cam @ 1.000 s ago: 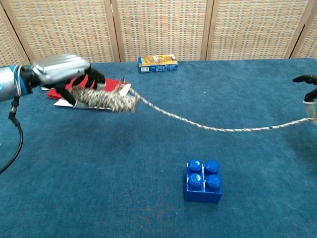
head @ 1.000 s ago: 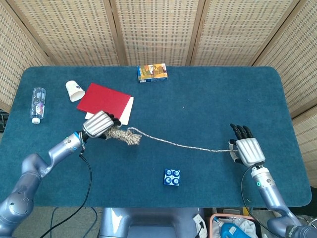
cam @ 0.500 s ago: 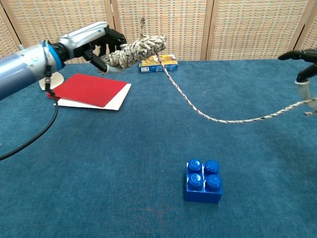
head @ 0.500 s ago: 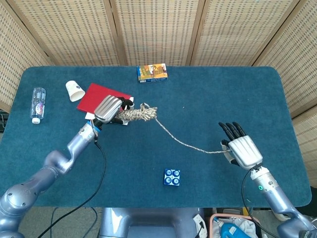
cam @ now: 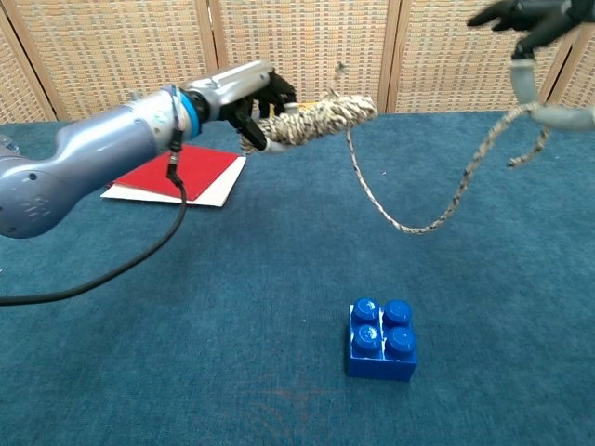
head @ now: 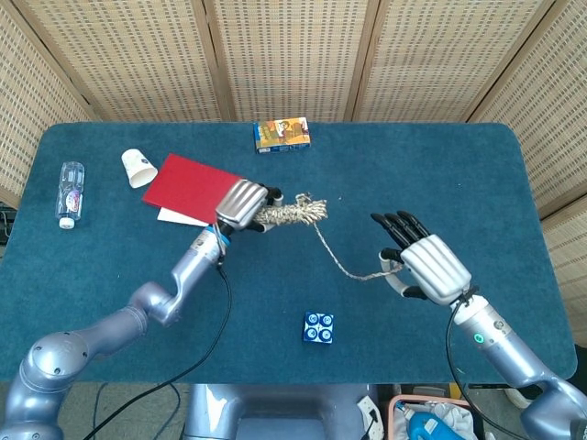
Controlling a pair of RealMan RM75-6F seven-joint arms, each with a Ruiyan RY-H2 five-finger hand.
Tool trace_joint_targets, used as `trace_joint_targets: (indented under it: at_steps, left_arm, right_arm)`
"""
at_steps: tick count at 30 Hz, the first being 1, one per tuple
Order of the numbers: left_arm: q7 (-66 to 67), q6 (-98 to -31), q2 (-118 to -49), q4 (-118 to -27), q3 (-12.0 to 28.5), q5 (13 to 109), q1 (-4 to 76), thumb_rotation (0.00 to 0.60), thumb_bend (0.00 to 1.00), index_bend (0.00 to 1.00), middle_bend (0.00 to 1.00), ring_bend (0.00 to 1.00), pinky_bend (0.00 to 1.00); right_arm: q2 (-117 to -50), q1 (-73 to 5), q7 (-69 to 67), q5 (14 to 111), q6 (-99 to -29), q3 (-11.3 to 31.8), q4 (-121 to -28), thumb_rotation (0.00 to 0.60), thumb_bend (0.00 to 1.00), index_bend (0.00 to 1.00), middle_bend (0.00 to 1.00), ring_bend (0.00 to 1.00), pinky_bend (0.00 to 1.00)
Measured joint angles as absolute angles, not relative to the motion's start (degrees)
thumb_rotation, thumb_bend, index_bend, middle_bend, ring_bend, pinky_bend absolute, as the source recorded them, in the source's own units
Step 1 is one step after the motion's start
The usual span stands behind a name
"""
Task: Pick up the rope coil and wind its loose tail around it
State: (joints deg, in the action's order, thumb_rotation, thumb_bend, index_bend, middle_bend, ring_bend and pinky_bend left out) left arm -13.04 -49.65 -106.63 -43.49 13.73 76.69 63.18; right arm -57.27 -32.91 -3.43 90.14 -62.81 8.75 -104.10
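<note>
Chest view shows our left hand (cam: 244, 95) gripping the soft, light rope coil (cam: 321, 119) endwise, while our right hand (cam: 532, 20) pinches the limp tail (cam: 437, 216) near its end.

My right hand (cam: 530, 19) is cut off by the chest view's top edge; my left hand (head: 242, 203) hides the coil's (head: 295, 214) near end.

Teal-blue table (head: 459, 165), speckled beige-and-brown rope coil (head: 293, 213), red folder (head: 193, 188) (over white paper), bright blue studded block (cam: 381, 339), white cup (head: 138, 167).
</note>
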Motion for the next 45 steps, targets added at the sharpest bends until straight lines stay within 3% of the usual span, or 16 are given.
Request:
trace_joint_targets:
  at_steps: [15, 30, 36, 45]
  left_arm:
    - [-1.5, -43.7, -111.2, -44.0, 17.0, 71.5, 67.8, 0.6, 0.85, 0.84, 0.61, 0.56, 0.67]
    - [6.3, -39.6, -118.8, -36.6, 18.6, 69.1, 74.3, 0.6, 0.85, 0.84, 0.61, 0.56, 0.67]
    - [4.8, -41.8, -118.9, -36.3, 14.8, 74.8, 74.4, 0.6, 0.85, 0.84, 0.62, 0.56, 0.67]
    - [-8.0, -48.0, -112.8, -38.0, 6.1, 87.7, 73.4, 0.6, 0.84, 0.84, 0.62, 0.56, 0.67]
  right_arm:
    - [-47.0, -43.8, -17.0, 74.1, -49.4, 20.8, -113.2, 0.6, 0.45, 0.67, 0.0, 0.0, 0.0]
    - [-46.7, -54.3, -21.0, 55.4, -41.9, 28.7, -111.0, 0.6, 0.45, 0.68, 0.0, 0.0, 0.0]
    - [-49.7, -59.4, -18.2, 46.3, -40.6, 29.0, -103.7, 0.6, 0.45, 0.68, 0.0, 0.0, 0.0]
    - [-54.6, -64.5, -13.6, 30.5, -39.7, 27.3, -91.9, 0.6, 0.45, 0.68, 0.0, 0.0, 0.0]
